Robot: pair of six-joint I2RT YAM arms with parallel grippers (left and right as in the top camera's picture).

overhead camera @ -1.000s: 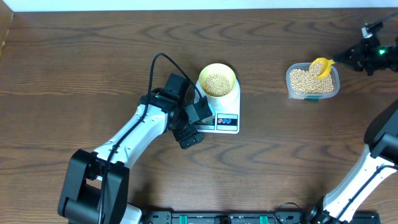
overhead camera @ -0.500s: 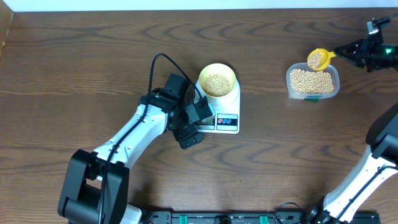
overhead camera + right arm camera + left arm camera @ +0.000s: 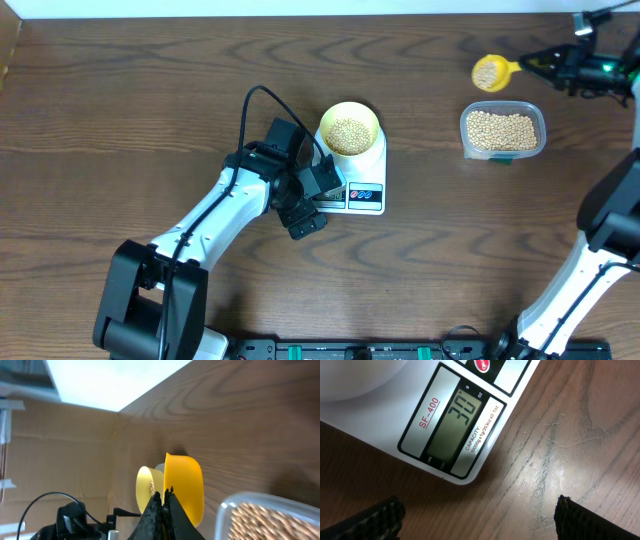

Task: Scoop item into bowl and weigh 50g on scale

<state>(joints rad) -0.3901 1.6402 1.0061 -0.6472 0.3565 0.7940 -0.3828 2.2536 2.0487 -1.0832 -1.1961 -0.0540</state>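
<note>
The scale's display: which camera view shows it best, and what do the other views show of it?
The left wrist view: the display is close and large, its digits visible. Overhead shows the scale whole, but its display is tiny and unreadable beside the left gripper. The right wrist view, dominated by the scoop, shows no display.

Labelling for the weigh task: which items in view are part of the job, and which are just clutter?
Job: soybeans, bowl, scale, clear tub, yellow scoop in right end effector.
Not job: black cable, cardboard backdrop.

table (image 3: 120, 110): grained wood | scale (image 3: 374, 168): glossy white plastic | scoop (image 3: 488, 72): smooth yellow plastic
</note>
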